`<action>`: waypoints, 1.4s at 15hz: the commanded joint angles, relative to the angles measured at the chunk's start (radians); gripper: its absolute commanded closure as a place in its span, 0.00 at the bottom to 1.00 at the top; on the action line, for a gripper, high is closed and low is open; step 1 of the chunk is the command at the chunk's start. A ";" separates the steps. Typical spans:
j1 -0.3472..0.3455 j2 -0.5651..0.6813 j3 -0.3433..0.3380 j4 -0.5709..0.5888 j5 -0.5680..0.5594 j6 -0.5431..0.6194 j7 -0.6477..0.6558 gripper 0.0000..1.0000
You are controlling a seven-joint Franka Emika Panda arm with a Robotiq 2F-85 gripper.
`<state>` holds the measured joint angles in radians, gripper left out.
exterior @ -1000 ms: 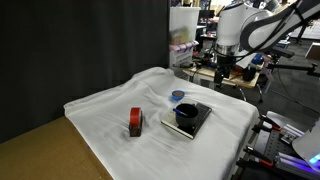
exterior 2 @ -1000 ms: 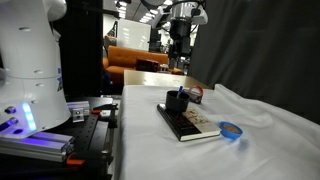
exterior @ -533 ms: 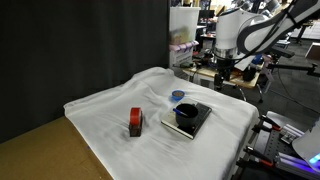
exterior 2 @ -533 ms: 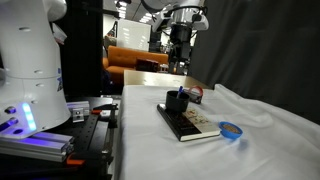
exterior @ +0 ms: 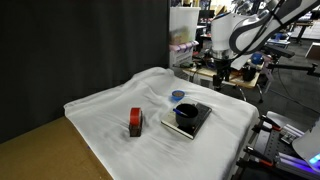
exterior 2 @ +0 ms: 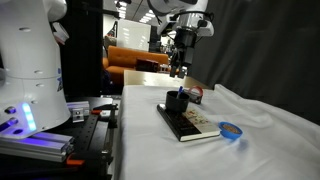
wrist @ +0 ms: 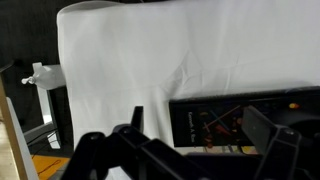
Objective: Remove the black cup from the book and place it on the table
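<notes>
The black cup [exterior: 185, 114] stands upright on the book [exterior: 200, 122], near the edge of the table [exterior: 105, 105] with its wrinkled white cloth. Both exterior views show this; the cup [exterior 2: 177, 101] sits on the end of the book [exterior 2: 198, 125] nearest the arm. My gripper [exterior: 220, 74] hangs in the air above and behind the cup, apart from it [exterior 2: 180, 68]. In the wrist view the jaws [wrist: 200, 130] are spread wide and empty over the book's dark cover with reddish print [wrist: 230, 118]. I cannot make out the cup there.
A red and black tape dispenser [exterior: 135, 122] stands on the cloth to one side of the book. A blue round bowl [exterior: 177, 96] lies close to the book. Bare wood [exterior: 40, 150] shows at the table's corner. Robot base and equipment [exterior 2: 30, 70] stand beside the table.
The gripper has come lower and slightly closer to the cup and book. The cup, book, tape dispenser and bowl have not moved.
</notes>
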<state>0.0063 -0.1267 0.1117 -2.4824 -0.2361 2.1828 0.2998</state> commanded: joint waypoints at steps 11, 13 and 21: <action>0.036 0.070 -0.017 0.146 0.174 -0.251 -0.064 0.00; 0.038 0.076 -0.018 0.159 0.199 -0.279 -0.077 0.00; 0.040 0.061 -0.015 0.144 0.225 -0.267 -0.064 0.00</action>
<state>0.0350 -0.0655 0.1084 -2.3391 -0.0103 1.9172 0.2358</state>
